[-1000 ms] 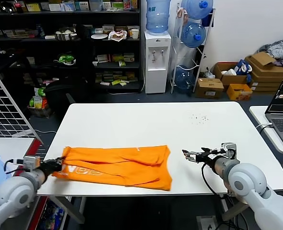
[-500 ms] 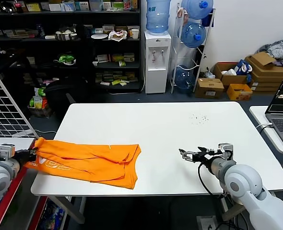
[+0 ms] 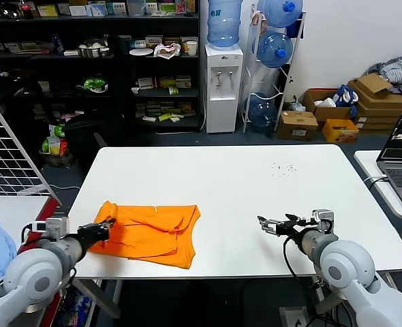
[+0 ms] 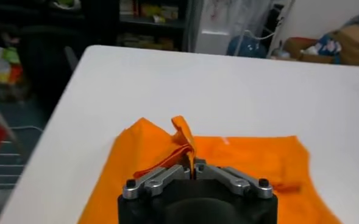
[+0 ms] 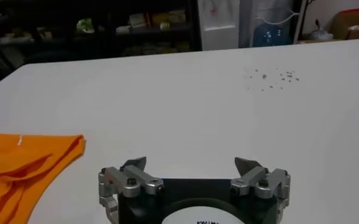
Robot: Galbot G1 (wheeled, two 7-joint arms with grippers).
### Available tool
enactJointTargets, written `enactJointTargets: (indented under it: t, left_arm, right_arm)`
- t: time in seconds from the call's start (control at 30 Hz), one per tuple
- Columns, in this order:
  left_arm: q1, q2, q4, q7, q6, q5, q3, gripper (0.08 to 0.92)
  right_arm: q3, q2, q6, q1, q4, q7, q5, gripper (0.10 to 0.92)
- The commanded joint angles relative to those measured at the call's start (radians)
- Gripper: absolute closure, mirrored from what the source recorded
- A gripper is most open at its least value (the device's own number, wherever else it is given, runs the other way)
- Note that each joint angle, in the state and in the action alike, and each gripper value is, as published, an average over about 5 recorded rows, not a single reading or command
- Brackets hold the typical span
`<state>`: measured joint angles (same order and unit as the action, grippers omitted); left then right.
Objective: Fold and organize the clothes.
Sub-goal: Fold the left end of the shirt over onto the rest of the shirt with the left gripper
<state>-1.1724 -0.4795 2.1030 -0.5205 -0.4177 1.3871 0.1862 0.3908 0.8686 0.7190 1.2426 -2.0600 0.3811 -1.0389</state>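
I keep the left end effector (image 3: pixel 100 230) clamped on the orange T-shirt (image 3: pixel 153 235) edge to fold it across the bench (image 3: pixel 242 177); the right end effector (image 3: pixel 272 223) waits with its fingers apart.

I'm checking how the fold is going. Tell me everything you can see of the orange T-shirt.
The T-shirt is bright orange, soft cotton by the look, lying folded and rumpled in layers on the white table near its front left edge. No lettering shows. A small white mark sits on its far edge. The left end effector is shut on a raised pinch of cloth at its left end, lifting a peak. The right end effector is open, apart from it.
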Motion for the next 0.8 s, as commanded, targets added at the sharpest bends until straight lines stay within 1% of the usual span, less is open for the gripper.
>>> enactJointTargets:
  t: [0.03,0.2,0.37,0.47,0.63,0.8]
  left_arm:
    - [0.235,-0.159,0.039,-0.056,-0.006,0.063,-0.234,0.888]
    - [0.275,-0.189,0.020,-0.081,-0.006,0.053,-0.293,0.888]
    - [0.279,-0.193,0.070,-0.105,-0.006,0.053,-0.338,0.888]
    - [0.279,-0.201,0.080,-0.117,-0.007,0.045,-0.364,0.888]
    - [0.293,-0.229,0.056,-0.136,-0.006,0.039,-0.385,0.888]
    - [0.331,-0.253,0.002,-0.139,-0.006,0.032,-0.412,0.888]
  right_arm:
    - [0.001,0.014,0.004,0.013,-0.006,0.044,0.001,0.104]
    - [0.000,0.016,0.004,0.010,-0.002,0.044,-0.001,0.104]
    - [-0.002,0.015,0.003,0.001,0.006,0.041,-0.004,0.104]
    - [-0.006,0.017,0.002,-0.004,0.010,0.040,-0.004,0.104]
    - [-0.009,0.022,0.002,-0.007,0.015,0.039,-0.004,0.104]
    - [-0.008,0.022,0.002,-0.004,0.014,0.038,-0.003,0.104]
